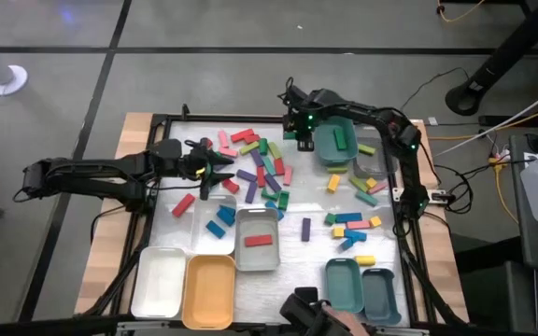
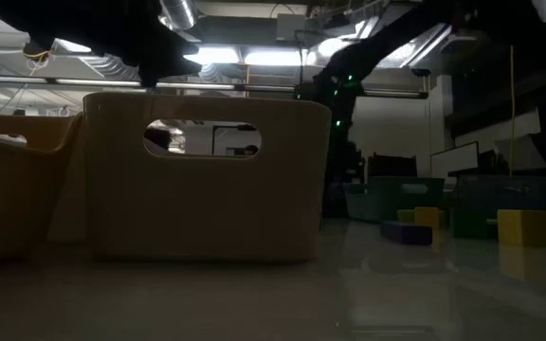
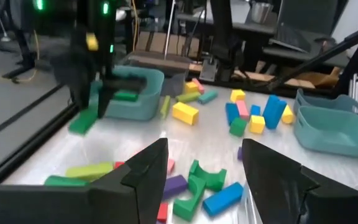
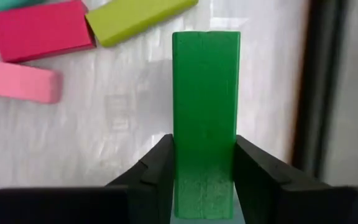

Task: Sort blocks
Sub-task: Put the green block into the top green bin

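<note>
I have the right hand [image 4: 204,180] at the far side of the counter [image 1: 292,257], just beside the teal tray [image 1: 336,142] there, with its two fingers set against the long sides of a green block [image 4: 205,118]. The right wrist view shows both pads touching that block near its end, so I judge it is held between them; the block is up off the counter. Gripping it across the narrow width suits the short reach of the fingers. A red block [image 4: 39,30], a lime block [image 4: 138,18] and a pink block [image 4: 18,81] lie close by but apart from the fingers, so the pick looks clean. The teal tray already carries one green block [image 1: 341,138], which suggests it is the green destination. My left hand [image 3: 204,177] hovers over the central heap of mixed blocks [image 1: 260,173] with its fingers part open and nothing between them. One red block [image 1: 258,241] sits in the grey tray [image 1: 257,254]. The white tray [image 1: 160,280] and orange tray [image 1: 209,289] at the near edge show no blocks. Most blocks remain loose on the counter, so I judge the sorting is at an early stage.
</note>
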`<action>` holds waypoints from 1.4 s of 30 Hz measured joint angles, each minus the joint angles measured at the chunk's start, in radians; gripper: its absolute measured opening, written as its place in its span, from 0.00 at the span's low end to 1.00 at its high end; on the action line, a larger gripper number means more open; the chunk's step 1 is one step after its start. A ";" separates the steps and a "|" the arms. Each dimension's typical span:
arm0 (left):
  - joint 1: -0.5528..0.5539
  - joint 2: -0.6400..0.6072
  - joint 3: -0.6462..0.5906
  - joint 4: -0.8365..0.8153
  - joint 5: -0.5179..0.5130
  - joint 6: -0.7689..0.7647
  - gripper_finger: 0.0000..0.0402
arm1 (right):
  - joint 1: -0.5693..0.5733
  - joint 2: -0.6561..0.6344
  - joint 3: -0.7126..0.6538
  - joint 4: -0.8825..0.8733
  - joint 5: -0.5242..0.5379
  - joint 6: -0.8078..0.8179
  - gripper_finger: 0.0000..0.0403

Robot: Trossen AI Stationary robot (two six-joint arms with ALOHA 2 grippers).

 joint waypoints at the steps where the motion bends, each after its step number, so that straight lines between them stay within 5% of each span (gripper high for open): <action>1: 0.000 0.008 0.000 0.001 0.000 -0.006 0.48 | 0.000 -0.020 -0.001 -0.012 0.004 -0.003 0.34; 11: 0.002 0.086 0.000 0.000 -0.013 -0.093 0.48 | -0.001 -0.250 0.002 -0.196 0.190 -0.022 0.32; 21: 0.002 0.099 0.000 -0.002 -0.042 -0.137 0.48 | -0.009 -0.374 0.000 -0.474 0.169 0.164 0.35; 26: 0.002 0.098 0.000 -0.013 -0.045 -0.161 0.48 | -0.045 -0.377 -0.079 -0.457 0.049 0.185 0.35; 35: 0.002 0.098 0.000 -0.076 -0.053 -0.185 0.48 | -0.122 -0.377 -0.296 -0.228 0.079 0.012 0.35; 42: 0.009 0.098 0.000 -0.149 -0.153 -0.330 0.48 | -0.140 -0.376 -0.395 -0.078 0.133 -0.021 0.35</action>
